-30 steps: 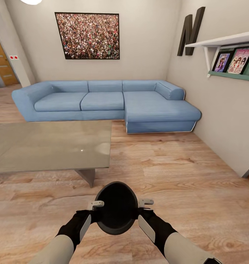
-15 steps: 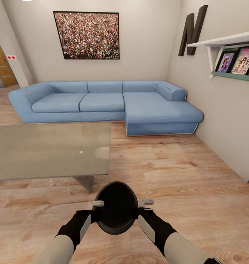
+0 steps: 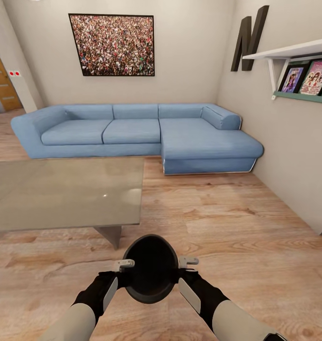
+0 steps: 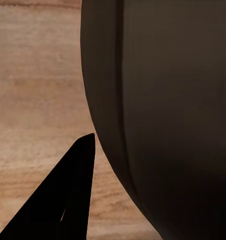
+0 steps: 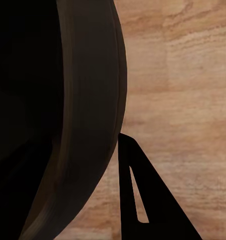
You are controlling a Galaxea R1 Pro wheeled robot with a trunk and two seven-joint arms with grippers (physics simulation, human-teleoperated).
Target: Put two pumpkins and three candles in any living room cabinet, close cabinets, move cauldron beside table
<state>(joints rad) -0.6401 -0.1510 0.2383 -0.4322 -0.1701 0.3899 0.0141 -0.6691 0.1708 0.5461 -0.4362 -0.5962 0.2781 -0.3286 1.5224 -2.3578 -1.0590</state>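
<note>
Cauldron point(image 3: 150, 269) held off the floor, left gripper point(image 3: 124, 265) and right gripper point(image 3: 187, 262) clamped on its sides, near the table point(image 3: 61, 192); set-down apparently remains.

A blue corner sofa point(image 3: 137, 135) stands against the far wall beneath a crowd picture point(image 3: 111, 45). Pale wood floor point(image 3: 237, 222) spreads near; a white shelf point(image 3: 293, 51) hangs on the right wall.
</note>
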